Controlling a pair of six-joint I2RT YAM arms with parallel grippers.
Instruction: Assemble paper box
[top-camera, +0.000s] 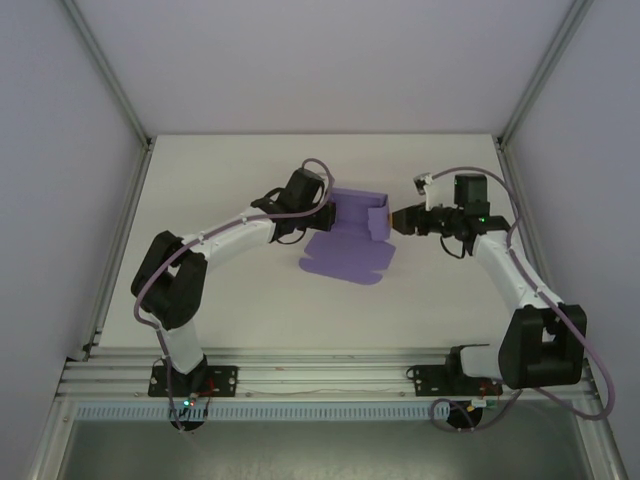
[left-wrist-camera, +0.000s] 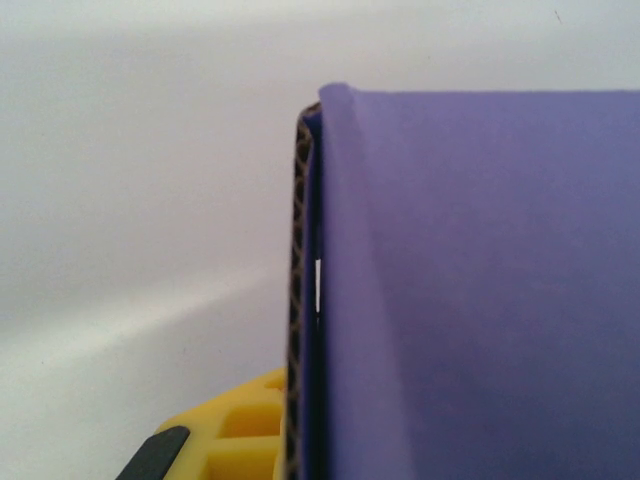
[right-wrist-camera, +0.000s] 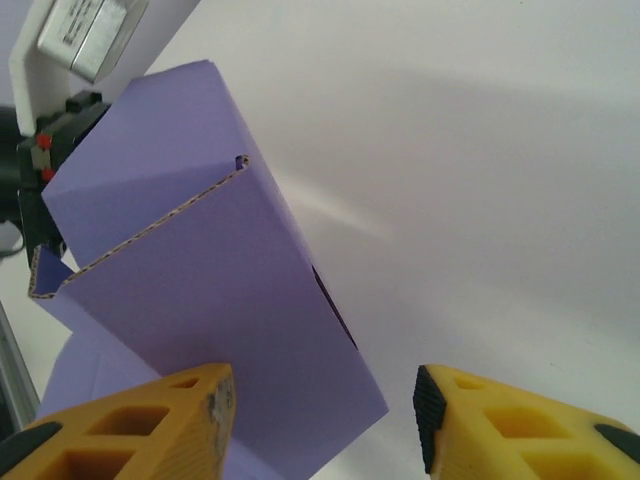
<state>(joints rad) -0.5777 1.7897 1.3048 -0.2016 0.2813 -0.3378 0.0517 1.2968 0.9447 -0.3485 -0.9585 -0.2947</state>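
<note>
1. Desk (top-camera: 230, 170): white and bare, and it carries the work at mid-depth between the two arms.
2. Paper box (top-camera: 352, 225): purple card, half built. The raised walls stand toward the far side. A flat flap (top-camera: 345, 262) lies on the desk toward the near edge, not yet folded up. It sits in the middle so both arms can reach an end.
3. Left tool (top-camera: 325, 215): closed on the box's left wall. In the wrist view the wall's corrugated edge (left-wrist-camera: 298, 300) runs right beside the yellow pad (left-wrist-camera: 245, 415). It likely acts as an anchor so the box doesn't slide or collapse.
4. Right tool (top-camera: 398, 218): at the box's right end with its fingers apart and not clamped. In its wrist view the box's lower corner (right-wrist-camera: 340, 390) pokes between the fingers, with a clear gap to the right finger (right-wrist-camera: 480, 420). It looks placed to press or pinch that end wall.
</note>
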